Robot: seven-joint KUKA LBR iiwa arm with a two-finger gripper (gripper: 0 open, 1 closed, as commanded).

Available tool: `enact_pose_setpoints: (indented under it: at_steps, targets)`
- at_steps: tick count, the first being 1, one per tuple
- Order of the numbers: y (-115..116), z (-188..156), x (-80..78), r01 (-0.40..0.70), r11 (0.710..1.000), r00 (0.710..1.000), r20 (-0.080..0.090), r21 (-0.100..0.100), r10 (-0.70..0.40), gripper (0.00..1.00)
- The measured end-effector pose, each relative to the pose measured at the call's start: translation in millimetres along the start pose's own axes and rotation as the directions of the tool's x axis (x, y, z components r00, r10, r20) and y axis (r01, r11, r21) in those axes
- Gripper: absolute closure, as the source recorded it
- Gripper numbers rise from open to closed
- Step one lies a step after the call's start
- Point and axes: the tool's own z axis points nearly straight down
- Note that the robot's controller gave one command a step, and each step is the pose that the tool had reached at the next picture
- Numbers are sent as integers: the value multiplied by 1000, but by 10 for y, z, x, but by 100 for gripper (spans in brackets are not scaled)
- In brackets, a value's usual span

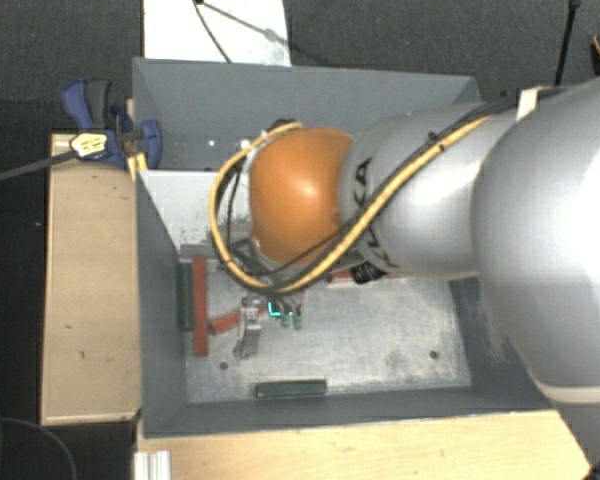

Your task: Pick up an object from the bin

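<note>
My gripper [246, 344] hangs below the orange dome, low over the left half of the bin floor. A small red piece [223, 321] lies right beside it on its left, touching or nearly touching. Further left, a long red bar [199, 308] lies lengthwise along the bin's left wall, with a dark grey-green bar [185, 293] against its outer side. A flat dark bar [291, 389] lies near the front wall, below the gripper and apart from it.
The arm and its dome cover the middle and right of the bin. A small red and dark thing [365, 275] peeks out under the arm at the right. Bare floor shows at the front right.
</note>
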Motion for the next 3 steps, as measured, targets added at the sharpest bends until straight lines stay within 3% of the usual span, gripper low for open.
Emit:
enact_pose_setpoints:
  at_steps: [1,2,3]
  targets:
    - [-689,749,-120,71,997,997,2,4,-71,0]
    - [-635,685,-144,69,998,998,13,-2,-69,100]
    - [-637,703,-128,67,998,998,8,-1,-67,0]
